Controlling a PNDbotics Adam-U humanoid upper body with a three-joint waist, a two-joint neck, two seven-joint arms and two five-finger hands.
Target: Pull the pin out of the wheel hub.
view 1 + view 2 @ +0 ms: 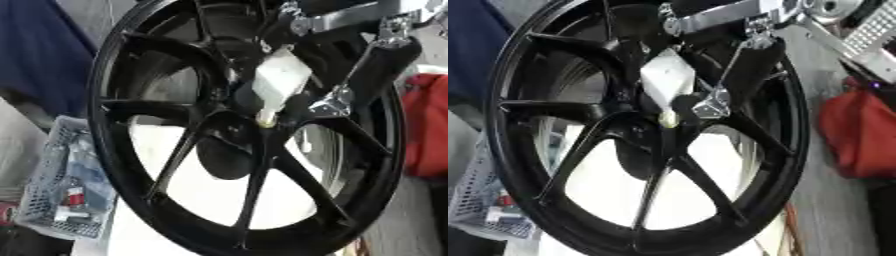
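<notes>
The black wheel lies roughly flat and fills the view, and the pale pin sits at its hub, long axis slanting from a wide white body at upper right down to a small yellowish tip by the hub centre. The right hand comes in from the upper right and lies against the pin's right side, dark fingers seemingly curled round its lower end, though I cannot tell for sure that they clamp it. Any pull looks to run back along that slant, up and right; the left hand is nowhere in sight.
</notes>
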